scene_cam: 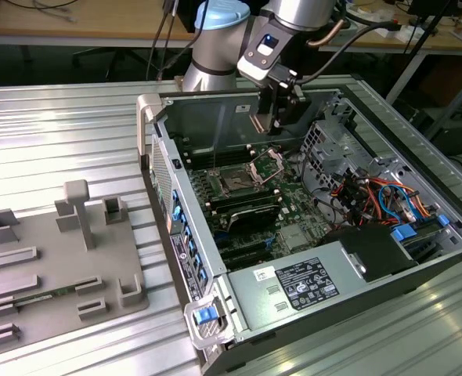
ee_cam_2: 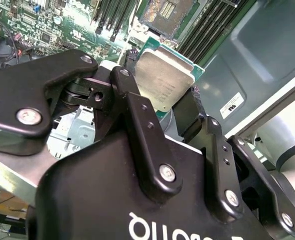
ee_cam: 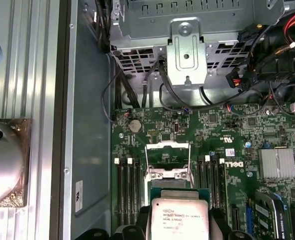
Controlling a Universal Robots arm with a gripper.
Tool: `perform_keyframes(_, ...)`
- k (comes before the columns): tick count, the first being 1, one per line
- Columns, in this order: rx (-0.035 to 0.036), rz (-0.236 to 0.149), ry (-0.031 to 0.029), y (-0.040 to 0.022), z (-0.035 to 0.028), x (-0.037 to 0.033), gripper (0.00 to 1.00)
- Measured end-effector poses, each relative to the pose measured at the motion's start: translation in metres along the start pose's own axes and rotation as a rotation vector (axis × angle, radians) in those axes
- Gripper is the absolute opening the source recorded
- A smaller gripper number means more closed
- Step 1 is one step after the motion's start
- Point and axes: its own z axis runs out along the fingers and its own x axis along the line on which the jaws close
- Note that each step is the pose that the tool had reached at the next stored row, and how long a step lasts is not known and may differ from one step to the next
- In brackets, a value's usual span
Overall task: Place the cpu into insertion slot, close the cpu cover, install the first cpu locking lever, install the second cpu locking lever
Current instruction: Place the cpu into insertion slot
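My gripper (scene_cam: 276, 117) hangs inside the open computer case, above the motherboard, shut on the cpu (ee_cam_2: 165, 82). The cpu is a small square chip with a silvery metal top and a green rim, clamped by its edges between the black fingers (ee_cam_2: 132, 107). In the first wrist view the cpu (ee_cam: 180, 216) sits just short of the insertion slot (ee_cam: 167, 172). The slot (scene_cam: 237, 180) lies bare on the green board. The cpu cover (scene_cam: 268, 163), a thin metal frame, stands raised at the slot's side. I can make out the locking levers.
A power supply (scene_cam: 301, 286) with a white label fills the case's near end. A metal drive cage (scene_cam: 329, 149) and orange and blue cables (scene_cam: 380, 196) lie toward the exterior view's right. Memory slots (ee_cam: 127, 185) flank the socket. A grey fixture plate (scene_cam: 51, 266) rests outside the case.
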Motion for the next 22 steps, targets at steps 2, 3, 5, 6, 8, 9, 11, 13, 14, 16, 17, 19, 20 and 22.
perform_keyframes(2, 0.0000, 0.000, -0.0002, -0.0001, 0.0019, -0.0001, 0.55)
perform_keyframes(3, 0.0000, 0.000, -0.0002, -0.0002, 0.0025, -0.0001, 0.55)
perform_keyframes(5, 0.0000, 0.000, -0.0003, -0.0003, 0.0039, -0.0001, 0.55)
perform_keyframes(6, -0.0001, 0.000, -0.0003, -0.0004, 0.0044, -0.0001, 0.55)
perform_keyframes(8, 0.0000, 0.000, -0.0004, -0.0004, 0.0055, -0.0002, 0.55)
perform_keyframes(9, -0.0001, 0.000, -0.0004, -0.0005, 0.0061, -0.0002, 0.55)
perform_keyframes(11, 0.0000, 0.000, -0.0004, -0.0006, 0.0074, -0.0002, 0.55)
perform_keyframes(13, 0.0000, 0.000, -0.0005, -0.0007, 0.0084, -0.0002, 0.55)
perform_keyframes(14, 0.0000, 0.000, -0.0004, -0.0007, 0.0091, -0.0002, 0.55)
perform_keyframes(16, 0.0001, 0.000, -0.0005, -0.0008, 0.0100, -0.0003, 0.55)
perform_keyframes(17, 0.0002, 0.000, -0.0005, -0.0009, 0.0106, -0.0003, 0.55)
perform_keyframes(19, 0.0002, 0.000, -0.0004, -0.0009, 0.0115, -0.0003, 0.55)
perform_keyframes(20, 0.0002, 0.000, -0.0004, -0.0010, 0.0120, -0.0003, 0.55)
perform_keyframes(22, 0.0002, 0.000, -0.0004, -0.0010, 0.0127, -0.0003, 0.55)
